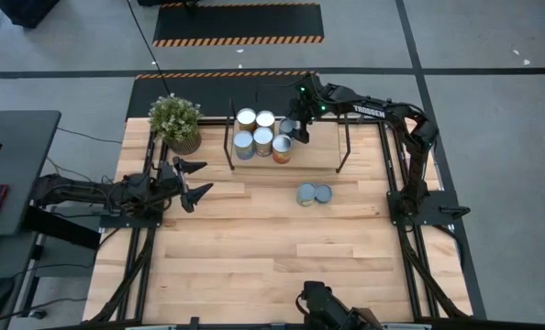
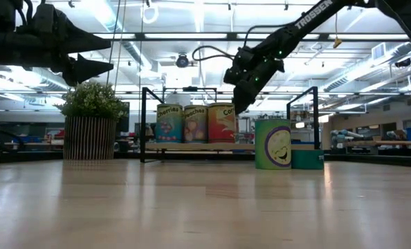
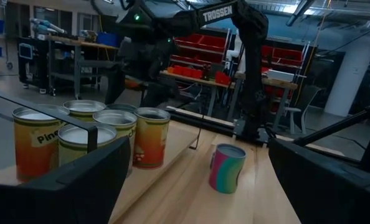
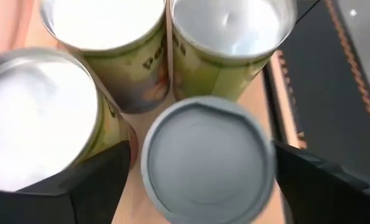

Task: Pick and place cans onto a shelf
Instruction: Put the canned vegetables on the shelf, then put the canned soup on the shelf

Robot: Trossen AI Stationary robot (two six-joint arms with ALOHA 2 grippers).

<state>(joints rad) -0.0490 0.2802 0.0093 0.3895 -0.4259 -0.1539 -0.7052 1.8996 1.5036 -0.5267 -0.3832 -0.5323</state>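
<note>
The shelf [image 1: 328, 160] stands at the table's far middle, with several cans on its board: five silver-topped ones [image 1: 263, 140] in a cluster and a grey-topped can [image 4: 207, 158] at the cluster's far right. My right gripper [image 1: 294, 128] hangs open over that can, pointing down, one finger on either side of its top. Two more cans [image 1: 306, 194] stand on the table in front of the shelf. My left gripper [image 1: 202, 178] is open and empty at the table's left, beside the plant. My right gripper has its two fingers [image 4: 104, 180] on opposite sides of the grey-topped can's rim [image 4: 154, 155], coming from above. A thin gap shows at one finger. I cannot tell whether the other finger touches the can. The can stands upright on the shelf board.
A potted green plant [image 1: 175, 122] stands at the far left corner, next to the shelf's black end frame [image 1: 228, 137]. In the low view, a green can [image 2: 272, 144] stands in front of the shelf's right end. Bare tabletop [image 1: 272, 247] lies toward the near edge.
</note>
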